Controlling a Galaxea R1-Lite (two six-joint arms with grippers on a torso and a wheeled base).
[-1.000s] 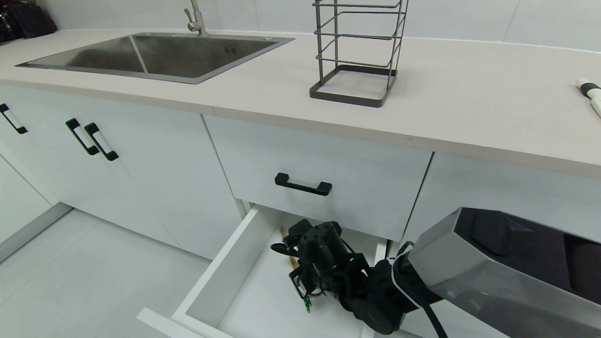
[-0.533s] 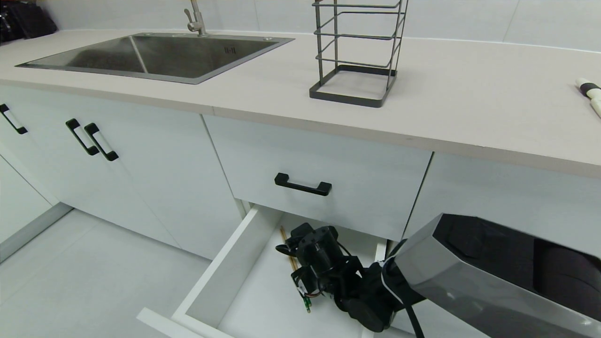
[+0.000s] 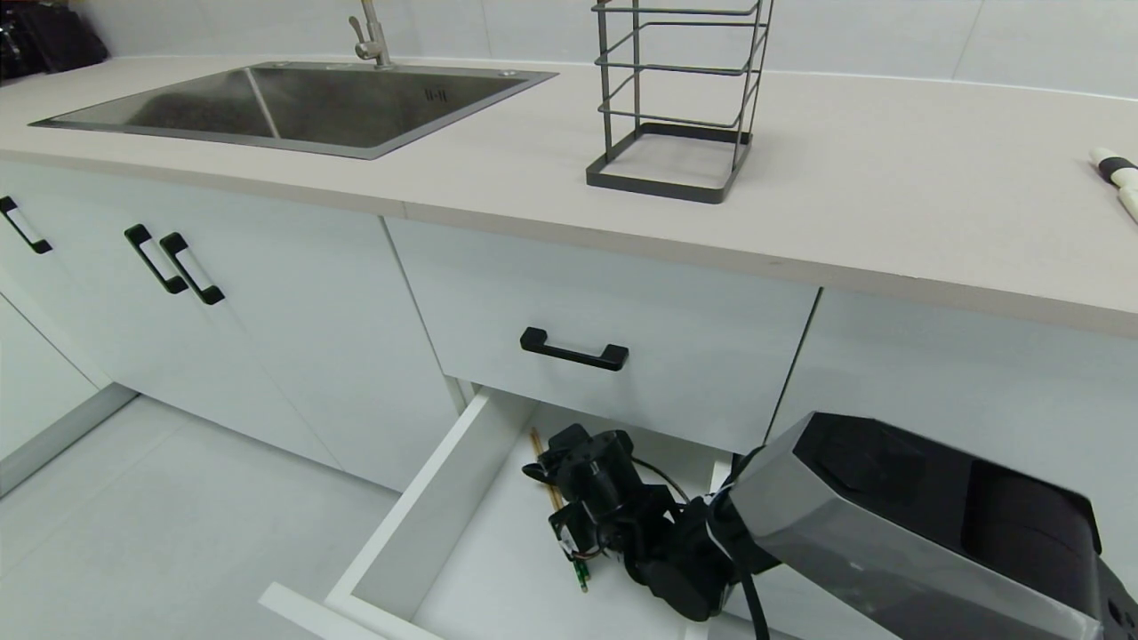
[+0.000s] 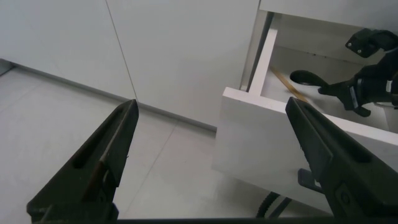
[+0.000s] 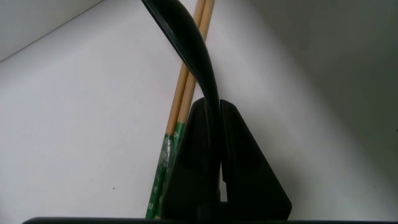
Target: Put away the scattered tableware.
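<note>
The lower drawer (image 3: 427, 520) stands pulled out under the counter. My right gripper (image 3: 553, 464) is inside it, shut on the handle of a black spoon (image 5: 186, 43), whose bowl (image 4: 308, 78) points toward the drawer's back left. A pair of bamboo chopsticks (image 5: 184, 87) with green ends lies on the drawer floor right beside the spoon (image 3: 532, 472); the chopsticks (image 3: 538, 443) run at a slant to the left wall. My left gripper (image 4: 211, 143) hangs open over the floor, outside the drawer's front corner (image 4: 261, 149), with nothing between its fingers (image 4: 106, 162).
On the counter stand a dark wire rack (image 3: 676, 98) and a steel sink (image 3: 293, 102) with a faucet (image 3: 372, 36). A white object with a black band (image 3: 1116, 173) lies at the counter's right edge. A shut drawer with a black handle (image 3: 573, 351) overhangs the open one.
My right arm has sunk lower and shifted slightly left, carrying the gripper and spoon a little deeper into the drawer. The chopsticks have stayed put.
</note>
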